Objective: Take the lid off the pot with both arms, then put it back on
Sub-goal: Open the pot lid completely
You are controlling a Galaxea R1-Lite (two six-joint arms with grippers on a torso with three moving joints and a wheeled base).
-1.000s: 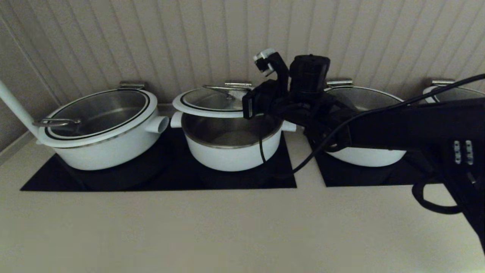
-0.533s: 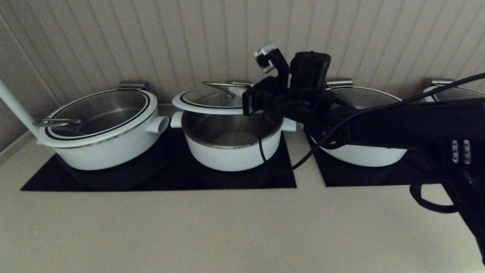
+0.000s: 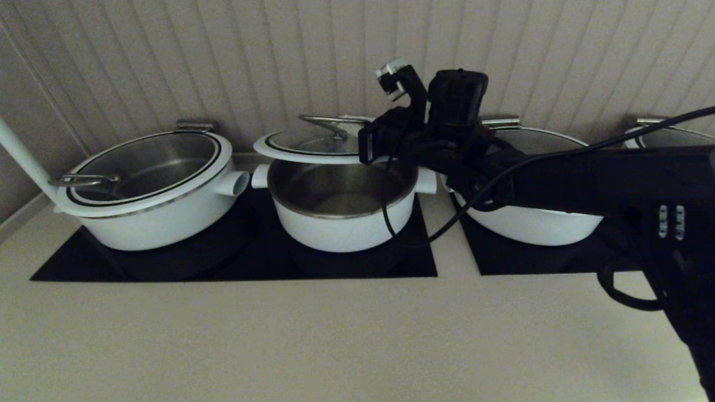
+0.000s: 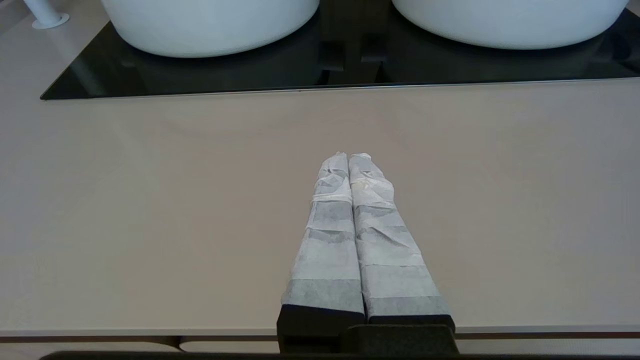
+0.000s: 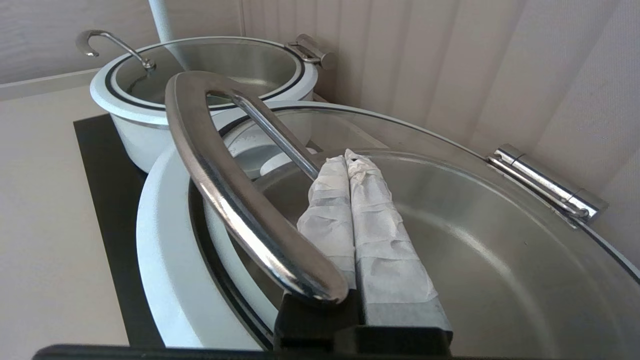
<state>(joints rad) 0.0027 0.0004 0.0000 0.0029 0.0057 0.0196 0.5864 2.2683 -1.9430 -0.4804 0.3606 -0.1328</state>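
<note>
My right pincer [image 5: 348,160] is slid under the lid's [image 3: 304,146] steel handle [image 5: 225,175], fingers pressed together, lid raised and tilted above the pot [image 3: 342,207]. My left pincer [image 4: 348,157] rests closed over the bench [image 4: 150,200].

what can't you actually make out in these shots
- Head view: jaws of the right gripper partly hidden behind its own wrist.
- Head view: right edge of the lid covered by the right arm.
- Head view: left gripper out of frame, seen only by its wrist camera.
- Head view: far-right pot mostly behind the right arm.
</note>
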